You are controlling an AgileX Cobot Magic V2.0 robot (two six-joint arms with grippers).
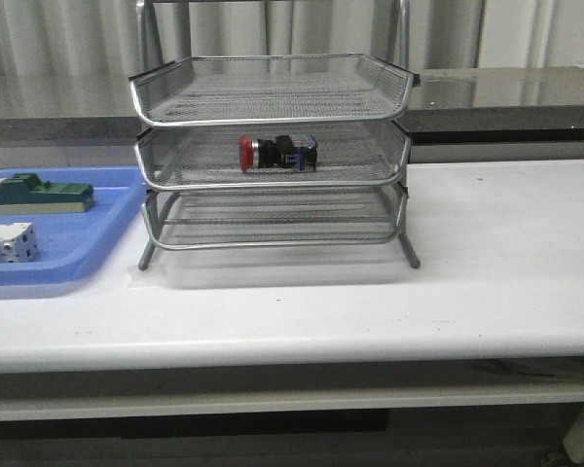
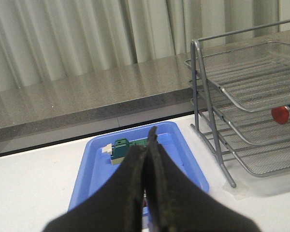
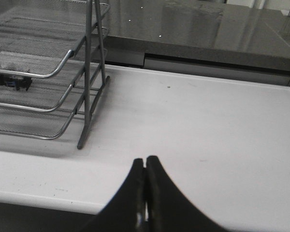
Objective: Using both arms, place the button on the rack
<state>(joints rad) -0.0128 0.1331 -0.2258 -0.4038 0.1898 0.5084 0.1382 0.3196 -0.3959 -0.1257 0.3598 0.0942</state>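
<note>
Red-headed, the button (image 1: 277, 153) is lying on its side in the middle tray of the rack (image 1: 273, 102), long axis running left-right with the head toward the blue tray (image 1: 78, 243). That tray is holding a green block (image 1: 41, 193) and a white-grey terminal block (image 1: 5, 242). Both the left gripper (image 2: 147, 159) and right gripper (image 3: 145, 183) are sitting pressed closed, gripping nothing.
</note>
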